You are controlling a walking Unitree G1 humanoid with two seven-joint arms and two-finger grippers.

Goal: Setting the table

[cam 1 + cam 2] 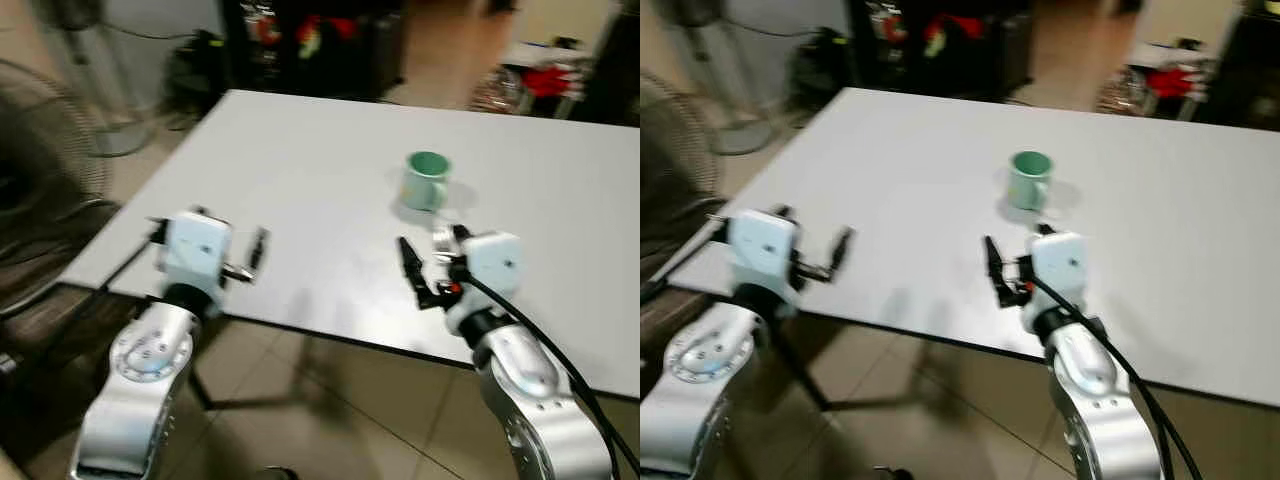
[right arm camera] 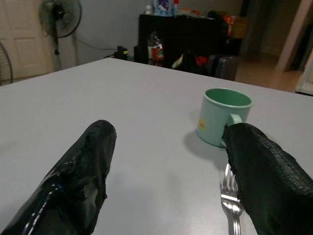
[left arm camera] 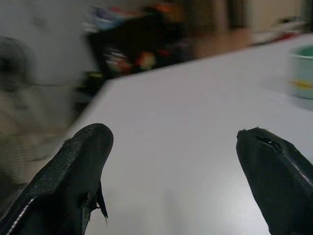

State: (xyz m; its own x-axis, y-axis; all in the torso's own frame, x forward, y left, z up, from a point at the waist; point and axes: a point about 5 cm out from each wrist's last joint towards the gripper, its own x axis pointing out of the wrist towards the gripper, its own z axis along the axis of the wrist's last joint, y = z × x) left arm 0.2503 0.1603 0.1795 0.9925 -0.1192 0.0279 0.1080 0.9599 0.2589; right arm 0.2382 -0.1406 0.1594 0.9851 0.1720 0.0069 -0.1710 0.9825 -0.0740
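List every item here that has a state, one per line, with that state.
mug: upright on the table, empty as far as visible, untouched
fork: lying flat beside the mug, partly behind a right finger
left gripper: fingers open, holding nothing
right gripper: fingers open, holding nothing

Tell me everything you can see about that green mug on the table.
The mug is pale mint green, glossy like ceramic or enamel, with a darker green inside and a small yellow mark on its side. It stands upright on the white table, nothing visible inside it, its handle turned toward the robot. A silver fork lies on the table just short of it, apart from it. The right tool hovers open nearby, short of the mug; nothing touches the mug but the tabletop.
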